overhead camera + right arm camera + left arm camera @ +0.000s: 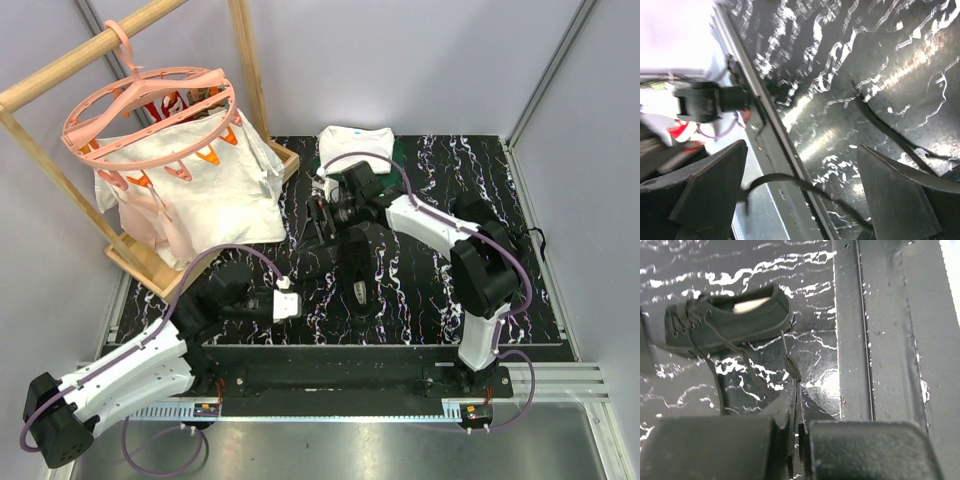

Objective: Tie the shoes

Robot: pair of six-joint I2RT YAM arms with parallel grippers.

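Observation:
The black sneaker [730, 317] stands upright on the marbled mat; from above, the shoe [355, 262] is mid-table between both arms. One thin black lace [790, 364] runs from the shoe's eyelets down into my left gripper [796, 386], which is shut on the lace. From above, the left gripper [305, 303] sits just left of the shoe. My right gripper [801, 150] stands wide open. A loose lace strand [790, 179] crosses the gap between its fingers, unpinched. In the top view the right gripper [322, 218] hovers at the shoe's far left.
Folded white and dark green clothes [358, 145] lie at the mat's far edge. A wooden rack with a white bag [200, 195] and a pink clip hanger [150, 110] stands at the back left. A metal rail [880, 340] runs along the mat's near edge.

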